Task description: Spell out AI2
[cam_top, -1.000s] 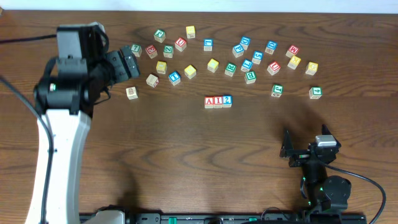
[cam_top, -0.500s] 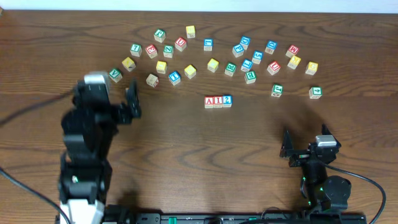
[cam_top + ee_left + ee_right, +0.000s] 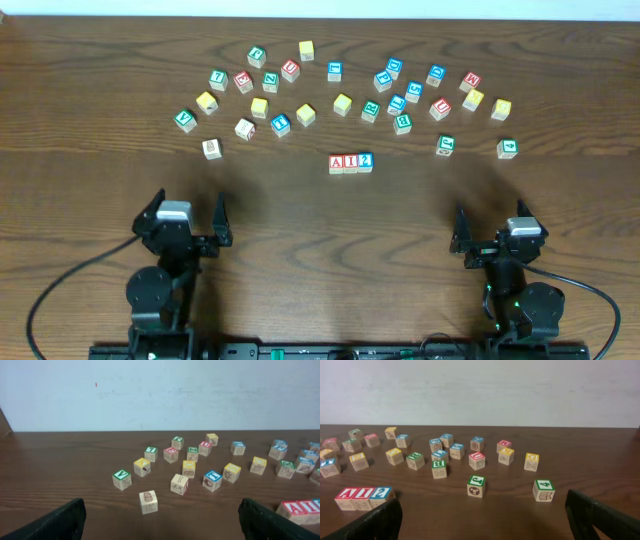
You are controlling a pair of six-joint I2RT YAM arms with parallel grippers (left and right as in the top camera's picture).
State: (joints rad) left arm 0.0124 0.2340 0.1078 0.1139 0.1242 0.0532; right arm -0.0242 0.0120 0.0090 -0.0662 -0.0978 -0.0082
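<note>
The AI2 stands as a row of three touching cubes in mid-table: red "A" [image 3: 337,163], red "I" [image 3: 351,163], blue "2" [image 3: 365,161]. The right wrist view has the same row at lower left: "A" [image 3: 345,494], "I" [image 3: 363,493], "2" [image 3: 381,492]. In the left wrist view, "A" [image 3: 290,508] and "I" [image 3: 305,506] sit at the right edge. My left gripper [image 3: 185,212] [image 3: 161,525] is open and empty at the near left of the table. At the near right, my right gripper [image 3: 490,235] [image 3: 482,520] is also open and empty. Both are well short of the row.
Several loose letter cubes lie scattered across the far half of the table. Nearest the left gripper is a plain "K" cube [image 3: 211,148] [image 3: 148,501]. Ahead of the right gripper stand a green "J" cube [image 3: 476,485] and a green "4" cube [image 3: 543,490].
The left arm has drawn back from the far-left cubes to the near left edge and come down somewhat. The right arm and the cube row have not moved.
</note>
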